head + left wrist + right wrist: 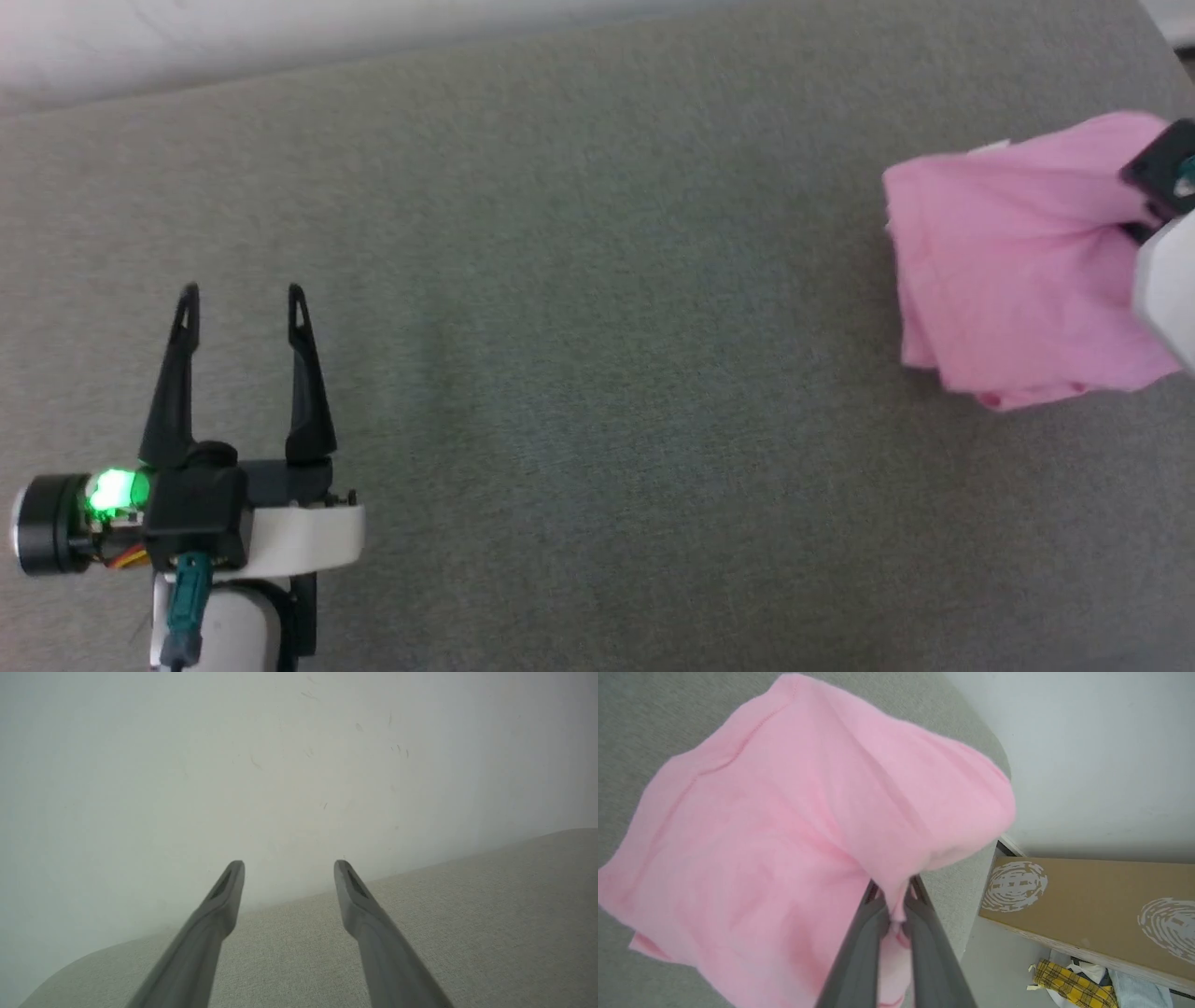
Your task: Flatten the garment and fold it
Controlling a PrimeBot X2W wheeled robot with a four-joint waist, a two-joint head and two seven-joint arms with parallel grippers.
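Pink cloth, thin and soft: the garment [1008, 271] sits folded in a compact, layered bundle at the far right of the grey fabric-covered surface [597, 373], close to that surface's edge. It appears partly raised, draping from a single held point. A stitched hem shows along one side; the waistband cannot be made out.

Right gripper [894, 891]: fingers drawn nearly together, with a fold of the pink cloth pinched between them.

Left gripper [243, 303]: fingers spread wide with nothing between them, over bare surface at the lower left, well apart from the garment.

Assessment: the garment is already folded and is being moved aside.

Recommendations:
- Keep the cloth on the surface, away from the edge. A cardboard box [1101, 905] and floor clutter lie beyond that edge.
- Lower the cloth so the hanging side touches down first, then set it down so the layers stay folded rather than heap.
- Have the left gripper stay clear of the cloth so the folds are not pulled open.
- The present pinch may hold more than one layer. Check this before letting go.
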